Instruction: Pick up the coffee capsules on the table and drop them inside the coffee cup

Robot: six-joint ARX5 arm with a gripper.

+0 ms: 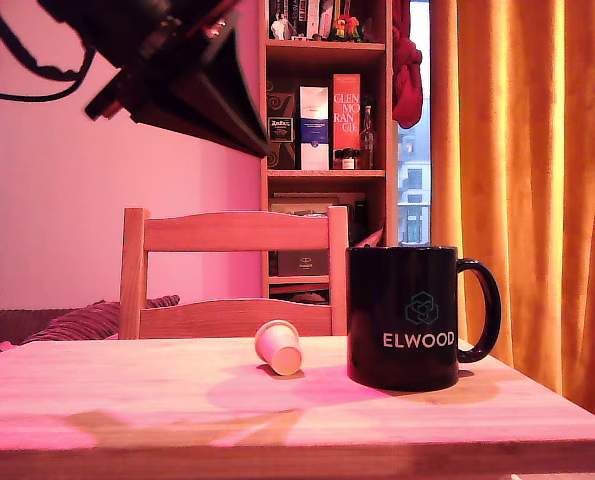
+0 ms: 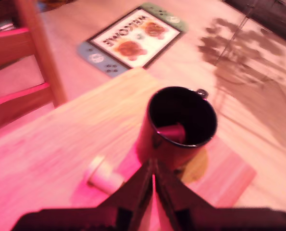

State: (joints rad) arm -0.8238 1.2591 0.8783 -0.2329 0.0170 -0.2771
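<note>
The black coffee cup (image 1: 402, 315) with white ELWOOD lettering stands upright on the wooden table (image 1: 127, 400), its handle towards the exterior view's right. A pale cream coffee capsule (image 1: 279, 347) lies on its side just to the cup's left. From the wrist view, that capsule (image 2: 104, 175) rests on the table beside the cup (image 2: 147, 139), and a second capsule (image 2: 172, 132) lies inside the cup. My gripper (image 2: 152, 175) hovers high above the table, near the cup and the pale capsule, with its fingers together and nothing between them. In the exterior view it (image 1: 247, 130) hangs at the upper left.
A wooden slat-back chair (image 1: 232, 270) stands behind the table. Further back are a bookshelf (image 1: 327, 100) with boxes and bottles, and an orange curtain (image 1: 522, 180) on the exterior view's right. A WELCOME mat (image 2: 133, 38) lies on the floor beyond the table's edge.
</note>
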